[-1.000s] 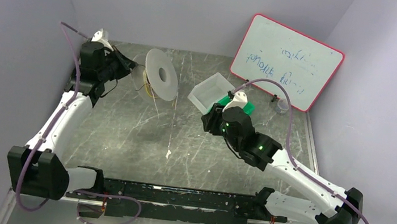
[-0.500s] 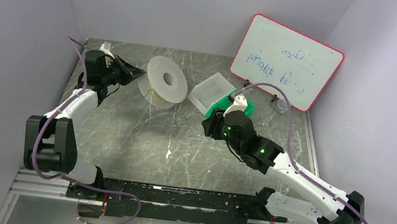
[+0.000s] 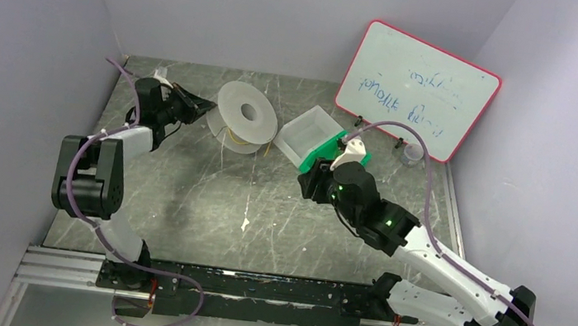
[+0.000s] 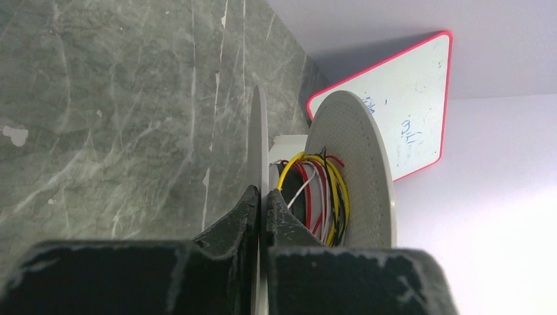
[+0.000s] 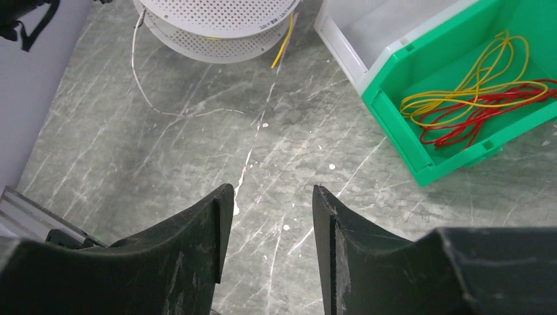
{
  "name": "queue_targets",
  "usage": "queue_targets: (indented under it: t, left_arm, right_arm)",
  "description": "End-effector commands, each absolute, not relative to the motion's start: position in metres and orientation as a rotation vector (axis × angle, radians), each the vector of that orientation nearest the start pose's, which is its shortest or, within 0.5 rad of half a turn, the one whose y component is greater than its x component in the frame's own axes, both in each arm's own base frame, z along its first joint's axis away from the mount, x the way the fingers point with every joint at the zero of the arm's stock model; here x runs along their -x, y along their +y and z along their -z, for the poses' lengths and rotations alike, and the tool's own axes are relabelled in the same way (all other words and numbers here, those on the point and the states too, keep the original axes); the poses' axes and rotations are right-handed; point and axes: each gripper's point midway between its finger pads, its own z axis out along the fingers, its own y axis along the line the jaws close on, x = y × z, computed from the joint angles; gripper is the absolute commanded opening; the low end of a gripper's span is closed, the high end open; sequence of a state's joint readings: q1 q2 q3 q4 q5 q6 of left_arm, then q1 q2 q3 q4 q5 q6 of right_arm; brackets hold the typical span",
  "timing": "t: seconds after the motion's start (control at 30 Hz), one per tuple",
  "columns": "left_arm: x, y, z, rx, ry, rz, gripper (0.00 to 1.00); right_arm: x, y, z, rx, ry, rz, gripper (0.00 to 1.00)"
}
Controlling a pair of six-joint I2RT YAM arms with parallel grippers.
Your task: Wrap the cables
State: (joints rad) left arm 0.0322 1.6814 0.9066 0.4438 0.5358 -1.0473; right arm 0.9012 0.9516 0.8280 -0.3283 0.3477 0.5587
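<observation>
A white perforated spool (image 3: 243,116) lies at the back left, its flanges (image 4: 358,170) holding wound cables (image 4: 325,193) in yellow, red, white and black. My left gripper (image 3: 199,106) (image 4: 261,197) is shut on the spool's near flange edge. Loose yellow and red cables (image 5: 473,98) lie in a green bin (image 5: 420,147) (image 3: 336,148). A thin pale wire (image 5: 141,85) and a yellow end (image 5: 284,49) trail from the spool (image 5: 217,20) onto the table. My right gripper (image 5: 270,210) (image 3: 310,178) is open and empty above the table, left of the bin.
A white tray (image 3: 305,136) stands beside the green bin. A red-framed whiteboard (image 3: 415,91) leans at the back right with a small clear cup (image 3: 411,155) below it. Walls close in left, back and right. A black rail (image 3: 270,290) runs along the near edge.
My left arm folded back and lowered, and the spool it grips has tipped from upright toward lying flat and shifted right. My right gripper barely moved.
</observation>
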Motion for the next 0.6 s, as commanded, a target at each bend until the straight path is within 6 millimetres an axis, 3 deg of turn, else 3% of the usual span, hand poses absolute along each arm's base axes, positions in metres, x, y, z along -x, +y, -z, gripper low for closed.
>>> queue_targets:
  t: [0.0, 0.47, 0.57]
  left_arm:
    - [-0.467, -0.107, -0.177, 0.618, 1.817, 1.24, 0.07]
    - [-0.455, -0.099, -0.11, 0.694, 1.933, 1.217, 0.07]
    - [-0.45, -0.093, -0.1, 0.704, 1.958, 1.213, 0.11]
  right_arm:
    - [-0.232, 0.218, -0.222, 0.122, 2.026, -0.548, 0.52]
    - [-0.23, 0.211, -0.215, 0.126, 2.037, -0.519, 0.54]
    - [-0.23, 0.21, -0.213, 0.127, 2.039, -0.511, 0.54]
